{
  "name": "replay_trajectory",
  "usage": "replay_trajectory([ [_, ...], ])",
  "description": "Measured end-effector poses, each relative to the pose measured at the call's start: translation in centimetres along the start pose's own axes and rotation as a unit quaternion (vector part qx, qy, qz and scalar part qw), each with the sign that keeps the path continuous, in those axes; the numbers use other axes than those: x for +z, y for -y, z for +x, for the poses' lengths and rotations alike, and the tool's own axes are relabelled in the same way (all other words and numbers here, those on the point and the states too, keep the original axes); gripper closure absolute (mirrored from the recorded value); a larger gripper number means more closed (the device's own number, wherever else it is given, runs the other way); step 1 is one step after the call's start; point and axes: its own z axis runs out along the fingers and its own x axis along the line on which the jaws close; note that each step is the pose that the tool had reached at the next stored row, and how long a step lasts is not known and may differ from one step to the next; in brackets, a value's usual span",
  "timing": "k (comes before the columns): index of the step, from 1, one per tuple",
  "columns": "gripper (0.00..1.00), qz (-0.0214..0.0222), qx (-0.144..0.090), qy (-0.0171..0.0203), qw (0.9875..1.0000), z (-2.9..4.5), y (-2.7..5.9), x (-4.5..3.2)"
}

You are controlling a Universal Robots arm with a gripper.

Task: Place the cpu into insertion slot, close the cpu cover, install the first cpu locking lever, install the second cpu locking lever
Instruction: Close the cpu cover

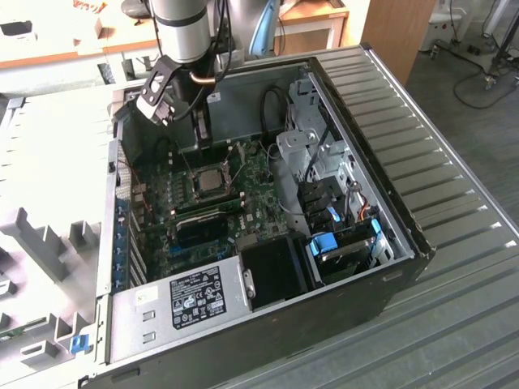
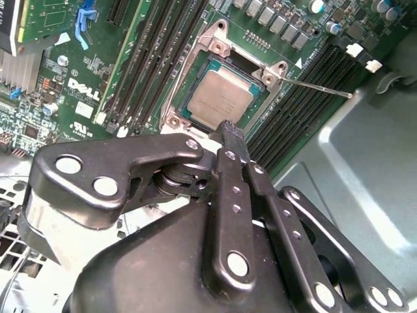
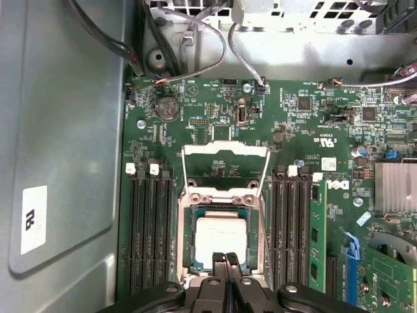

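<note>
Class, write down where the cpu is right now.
In the first wrist view, the cpu lies in the insertion slot, between the memory slot banks, near the gripper.

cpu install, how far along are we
Done: the cpu sits in the insertion slot. In hand: the gripper, shut and empty, has its tips by the cpu's edge. Left: the cpu cover stands open, tipped up off the slot, and a locking lever in the second wrist view sticks out unlatched, so cover and levers are not yet done.
</note>
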Motion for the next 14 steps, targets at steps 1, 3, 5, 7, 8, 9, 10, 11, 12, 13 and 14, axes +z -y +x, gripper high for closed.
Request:
replay_trajectory([
  [1,0.89,0.0,0.0,0.0,1.0,0.0,0.0,-0.07],
  [3,0.89,-0.0001,0.0,-0.0002,1.0,0.0,-0.01,-0.08],
  [5,0.89,-0.0001,0.0,-0.0003,1.0,0.0,0.0,-0.08],
  [7,0.89,0.0,0.0,-0.0002,1.0,0.0,-0.01,-0.09],
  [8,0.89,0.0,0.0,-0.0003,1.0,0.0,-0.02,-0.09],
  [9,0.89,0.0,0.0,-0.0002,1.0,0.0,-0.06,-0.09],
  [10,0.89,0.0001,0.0,-0.0002,1.0,0.0,-0.12,-0.09],
  [11,0.89,0.0,0.0,-0.0002,1.0,0.0,-0.2,-0.09],
  [12,0.89,0.0,0.0,-0.0002,1.0,0.0,-0.3,-0.08],
  [13,0.89,0.0,0.0,-0.0002,1.0,0.0,-0.41,-0.08],
  [14,0.89,0.0,0.0,-0.0002,1.0,0.0,-0.51,-0.07],
])
